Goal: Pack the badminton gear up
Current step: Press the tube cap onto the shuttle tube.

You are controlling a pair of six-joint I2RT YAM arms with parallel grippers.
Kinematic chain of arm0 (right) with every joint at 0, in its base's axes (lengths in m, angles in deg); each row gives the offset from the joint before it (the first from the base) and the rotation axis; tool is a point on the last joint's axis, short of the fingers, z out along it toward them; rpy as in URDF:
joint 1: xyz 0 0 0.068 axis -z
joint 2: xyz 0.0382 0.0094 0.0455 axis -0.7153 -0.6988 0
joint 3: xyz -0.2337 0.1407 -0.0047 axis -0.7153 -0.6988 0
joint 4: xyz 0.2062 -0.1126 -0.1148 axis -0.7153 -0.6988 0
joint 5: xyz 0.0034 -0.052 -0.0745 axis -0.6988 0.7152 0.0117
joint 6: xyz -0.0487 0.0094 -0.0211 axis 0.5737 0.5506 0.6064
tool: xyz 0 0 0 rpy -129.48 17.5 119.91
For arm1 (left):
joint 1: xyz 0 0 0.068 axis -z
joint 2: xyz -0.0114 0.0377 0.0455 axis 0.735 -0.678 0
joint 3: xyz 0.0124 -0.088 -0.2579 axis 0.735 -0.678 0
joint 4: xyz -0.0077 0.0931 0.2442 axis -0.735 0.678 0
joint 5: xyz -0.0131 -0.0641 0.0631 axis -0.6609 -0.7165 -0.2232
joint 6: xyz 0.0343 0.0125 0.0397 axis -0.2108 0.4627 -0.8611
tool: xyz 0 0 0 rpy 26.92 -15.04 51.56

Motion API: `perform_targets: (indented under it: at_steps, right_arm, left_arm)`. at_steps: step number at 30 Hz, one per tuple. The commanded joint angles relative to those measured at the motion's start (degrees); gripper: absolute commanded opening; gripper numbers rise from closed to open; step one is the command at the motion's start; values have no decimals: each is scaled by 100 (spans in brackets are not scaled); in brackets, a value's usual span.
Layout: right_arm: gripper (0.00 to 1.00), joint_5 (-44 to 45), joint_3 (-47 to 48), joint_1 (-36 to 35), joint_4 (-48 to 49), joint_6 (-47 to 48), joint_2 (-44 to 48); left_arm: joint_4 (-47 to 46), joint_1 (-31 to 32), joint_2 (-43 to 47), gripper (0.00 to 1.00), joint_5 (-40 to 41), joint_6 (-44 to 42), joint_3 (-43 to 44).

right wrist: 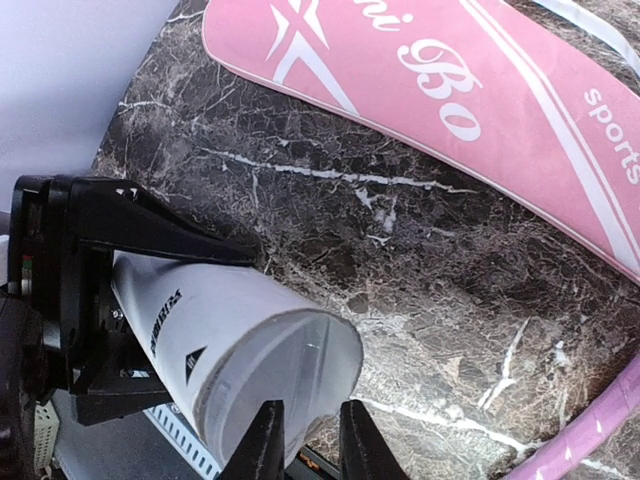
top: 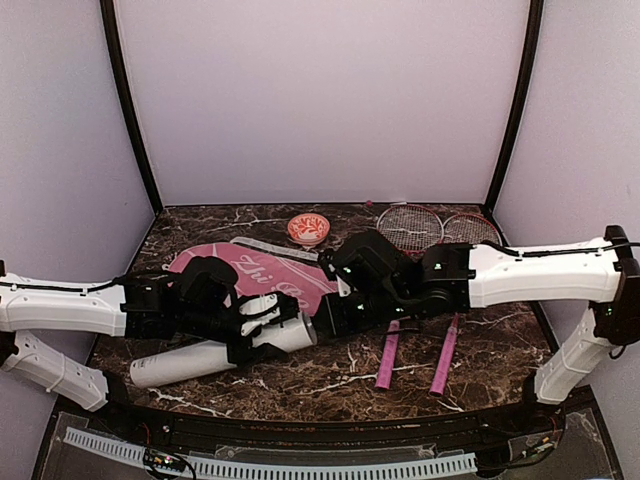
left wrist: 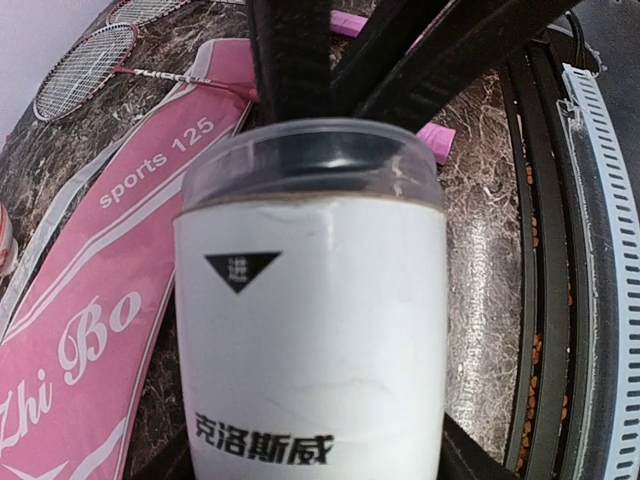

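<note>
currently left end effector (top: 262,322) clamped around white tube (top: 185,362), low over surface (top: 480,350) beside pink cover (top: 262,272). right end effector (right wrist: 308,445) narrowly parted at tube's end; grip cannot be told.

White tube (left wrist: 310,340), pink cover (left wrist: 90,330)

Tube (top: 180,365) in front of cover (top: 255,272); rackets (top: 412,228) to R, bowl (top: 308,229) behind cover
</note>
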Motion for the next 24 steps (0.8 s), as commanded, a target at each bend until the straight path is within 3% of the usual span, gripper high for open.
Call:
perform_targets:
  at_steps: [1, 8, 13, 16, 24]
  right_arm:
    - [21, 206, -340, 107, 183, -123, 458]
    - [27, -299, -1287, 261, 1260, -291, 1088]
    - [44, -865, -2038, 291, 2716, -271, 1672]
    - [48, -1029, -2071, 294, 3032, -153, 1688]
    - [43, -1315, -1685, 291, 3212, 128, 1197]
  left_arm:
    - [-447, 25, 154, 63, 5, -66, 193]
    - [-479, 28, 189, 63, 7, -44, 186]
    - [-491, 27, 234, 63, -21, -42, 166]
    - [-499, 27, 243, 63, -77, -42, 160]
    - [-501, 26, 295, 64, -190, -44, 150]
